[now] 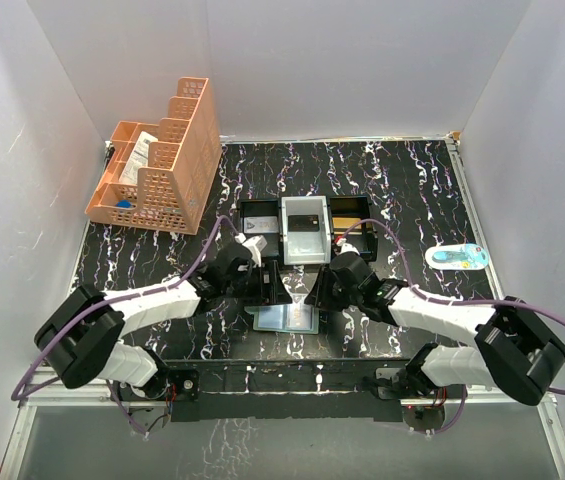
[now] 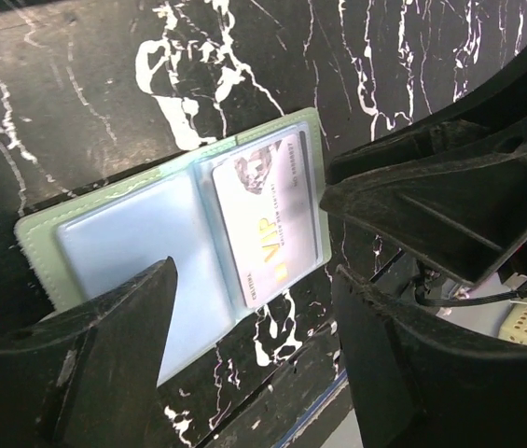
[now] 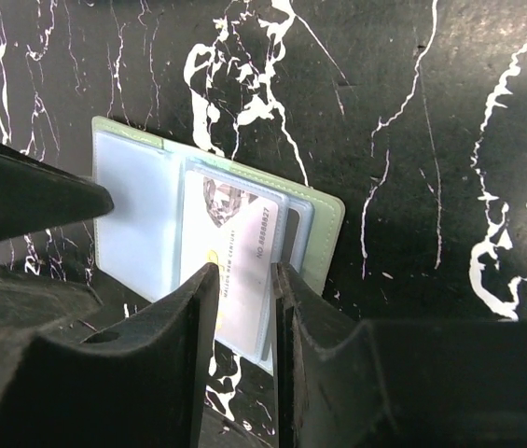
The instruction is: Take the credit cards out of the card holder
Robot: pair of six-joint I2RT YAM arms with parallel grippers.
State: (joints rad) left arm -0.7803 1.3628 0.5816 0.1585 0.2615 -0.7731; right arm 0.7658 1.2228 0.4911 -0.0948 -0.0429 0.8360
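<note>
Card holder (image 1: 287, 319) lies open on your desk (image 1: 412, 190); left end effector (image 2: 252, 275) wide, right end effector (image 3: 244, 271) narrow over its card (image 3: 235, 217) (grip unclear).

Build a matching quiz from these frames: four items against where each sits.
Items:
1. card holder
2. card
3. organiser
4. tray

Places:
A. far left corner
B. inside a clear pocket
C. centre, just beyond the card holder
D. open flat, by the near edge

Pairs: 1-D, 2-B, 3-A, 4-C
</note>
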